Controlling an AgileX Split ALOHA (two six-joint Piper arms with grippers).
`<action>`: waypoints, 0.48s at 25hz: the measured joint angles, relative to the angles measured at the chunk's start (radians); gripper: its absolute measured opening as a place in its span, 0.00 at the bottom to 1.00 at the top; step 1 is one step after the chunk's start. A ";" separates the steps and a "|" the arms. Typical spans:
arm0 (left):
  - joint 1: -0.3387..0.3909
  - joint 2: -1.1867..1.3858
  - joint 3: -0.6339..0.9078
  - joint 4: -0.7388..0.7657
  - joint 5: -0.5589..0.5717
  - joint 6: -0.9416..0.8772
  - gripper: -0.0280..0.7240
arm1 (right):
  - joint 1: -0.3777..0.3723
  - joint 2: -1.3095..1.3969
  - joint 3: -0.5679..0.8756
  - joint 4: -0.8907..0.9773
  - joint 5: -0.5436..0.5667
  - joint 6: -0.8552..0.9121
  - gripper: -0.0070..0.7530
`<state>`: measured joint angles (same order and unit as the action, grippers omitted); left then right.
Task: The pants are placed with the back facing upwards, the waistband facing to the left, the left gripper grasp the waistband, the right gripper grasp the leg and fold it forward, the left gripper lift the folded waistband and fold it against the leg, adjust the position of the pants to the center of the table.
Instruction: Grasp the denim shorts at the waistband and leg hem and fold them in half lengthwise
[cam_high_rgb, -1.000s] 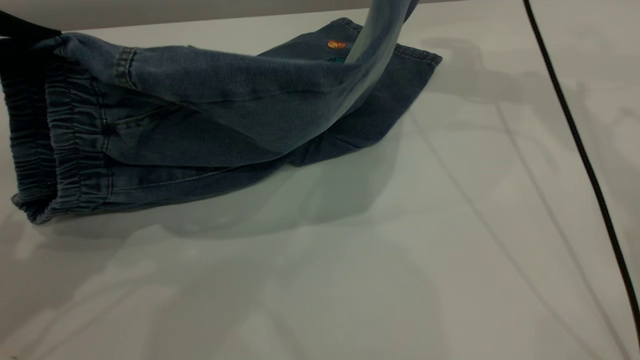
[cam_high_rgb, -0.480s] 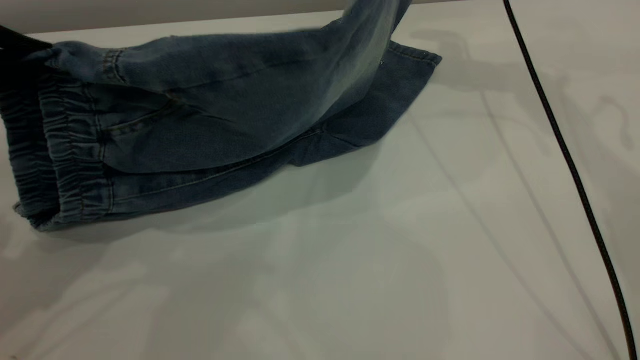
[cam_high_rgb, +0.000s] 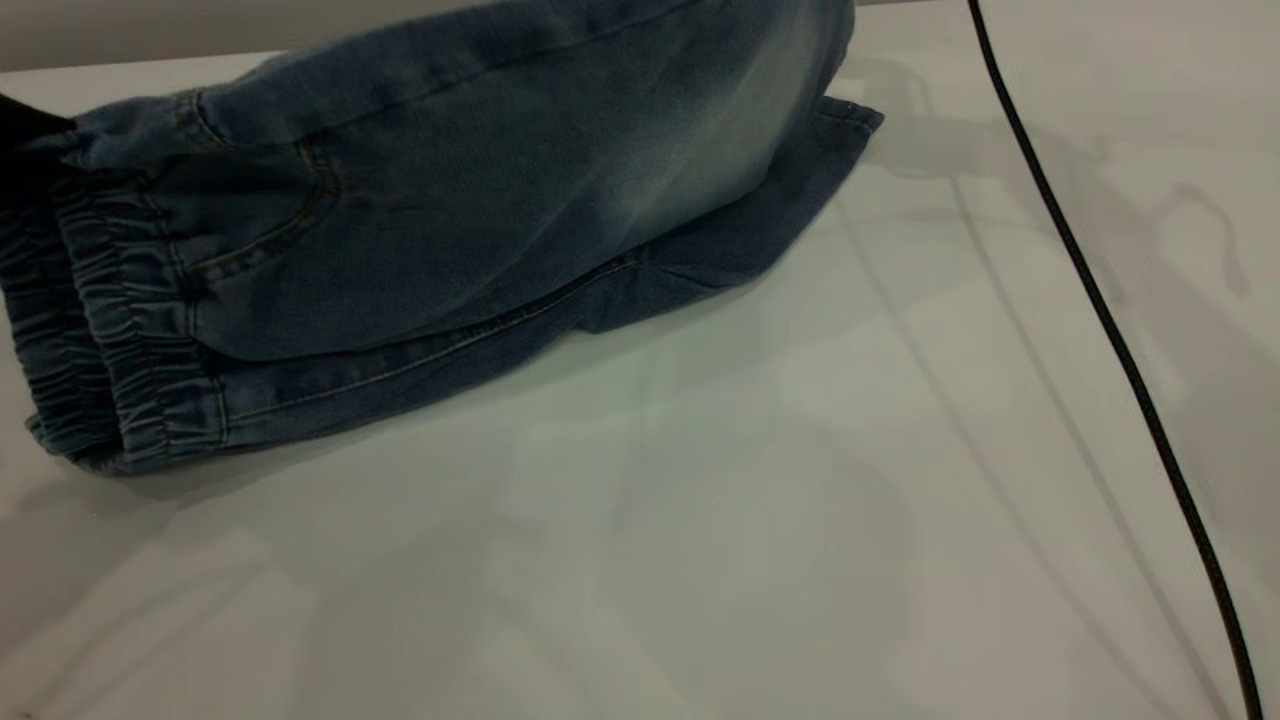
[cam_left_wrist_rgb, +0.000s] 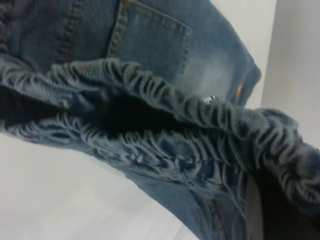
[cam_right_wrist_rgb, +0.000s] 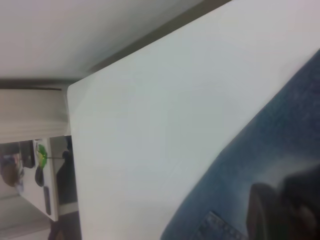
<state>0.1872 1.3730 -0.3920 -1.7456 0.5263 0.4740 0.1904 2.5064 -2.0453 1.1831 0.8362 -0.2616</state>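
The blue denim pants (cam_high_rgb: 450, 200) lie at the table's far left, waistband (cam_high_rgb: 110, 330) to the left. The faded leg (cam_high_rgb: 700, 130) is held up and spread over the other leg, running out of the exterior view's top edge. My left gripper (cam_high_rgb: 22, 140) shows only as a black tip at the left edge, shut on the upper corner of the waistband (cam_left_wrist_rgb: 165, 125); its dark finger (cam_left_wrist_rgb: 280, 210) presses the ruched band. My right gripper (cam_right_wrist_rgb: 287, 210) is outside the exterior view; in the right wrist view it is shut on the leg (cam_right_wrist_rgb: 280, 135).
The white table (cam_high_rgb: 700, 500) stretches wide in front of and right of the pants. A black cable (cam_high_rgb: 1100, 300) runs diagonally across the right side. The table's far corner (cam_right_wrist_rgb: 75, 92) and a cluttered desk (cam_right_wrist_rgb: 40, 160) beyond it appear in the right wrist view.
The lifted leg has spread toward the far side over the lower leg, hiding the orange print. The waistband corner in the left gripper shifted left. The cable drifted left.
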 joint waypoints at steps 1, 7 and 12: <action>0.000 0.000 0.000 0.000 -0.009 0.007 0.16 | 0.000 0.007 -0.014 -0.008 0.003 0.006 0.02; 0.000 0.000 0.000 0.000 -0.094 0.048 0.16 | 0.000 0.044 -0.082 -0.021 -0.003 0.019 0.02; 0.000 0.000 0.000 0.000 -0.173 0.057 0.16 | 0.010 0.089 -0.130 -0.052 0.003 0.052 0.02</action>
<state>0.1872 1.3730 -0.3920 -1.7456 0.3530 0.5307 0.2002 2.5958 -2.1751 1.1314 0.8388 -0.2098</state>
